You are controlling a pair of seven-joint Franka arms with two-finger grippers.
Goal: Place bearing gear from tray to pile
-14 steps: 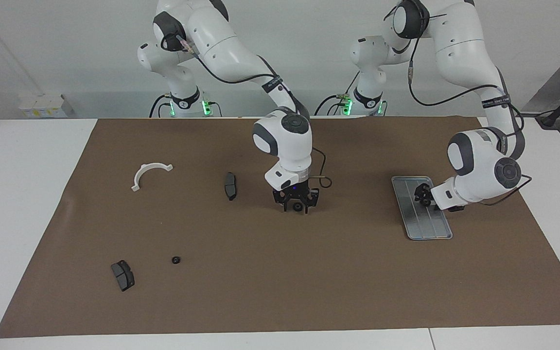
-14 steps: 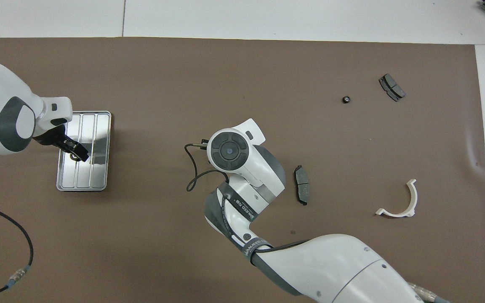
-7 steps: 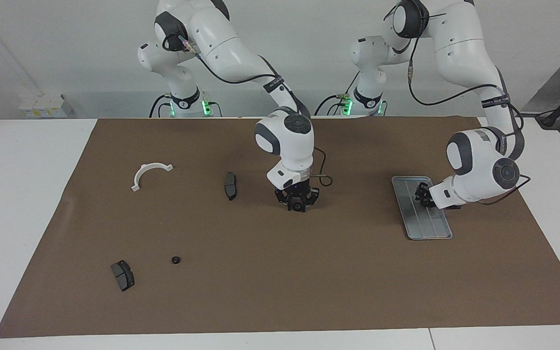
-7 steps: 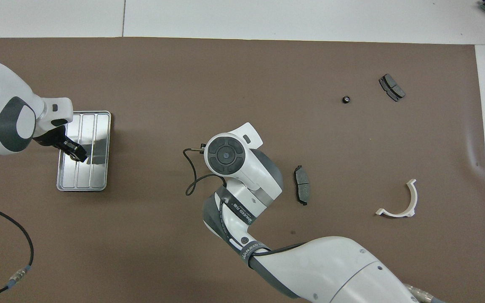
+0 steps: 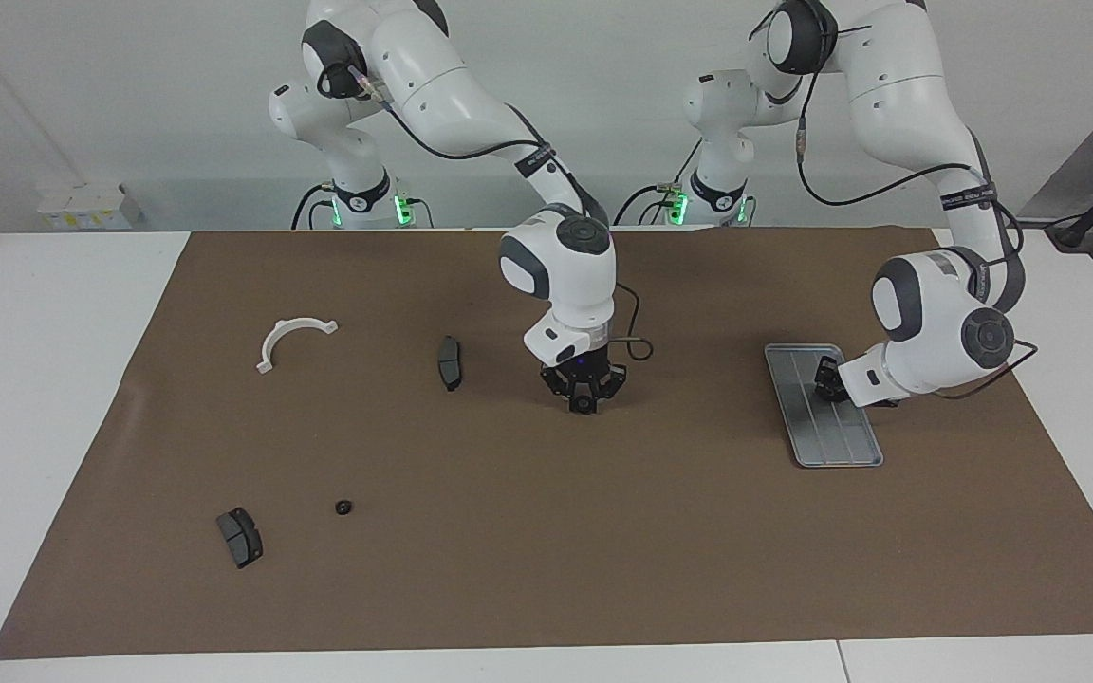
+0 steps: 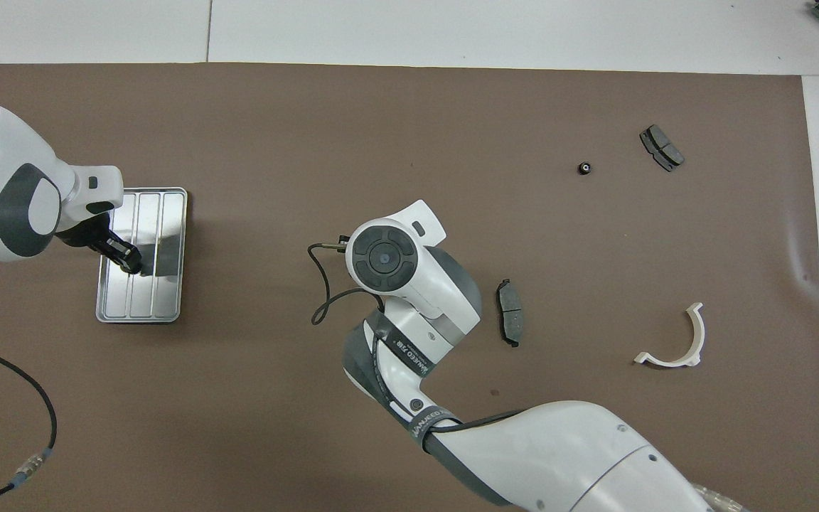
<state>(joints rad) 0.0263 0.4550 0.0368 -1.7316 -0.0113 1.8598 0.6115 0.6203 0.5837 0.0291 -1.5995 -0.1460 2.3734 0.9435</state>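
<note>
Nearest the robots, the tray point(image 5: 836, 446) lies at the left arm's end of the counter point(image 5: 509, 579). The left claw point(image 5: 826, 381) is down on it; I cannot tell whether it is open or shut, or whether a gear sits under it. At mid-counter the right claw point(image 5: 583, 404) is pinched on a small round part point(image 5: 583, 407). Farthest out, a loose gear point(image 5: 342, 507) lies near the pads point(image 5: 239, 537). A shallow pinch on so small a part could let it slip and roll away; the left claw could drag the light tray.

White wall point(image 5: 129, 95), white table point(image 5: 34, 379), brown mat point(image 5: 603, 569)
</note>
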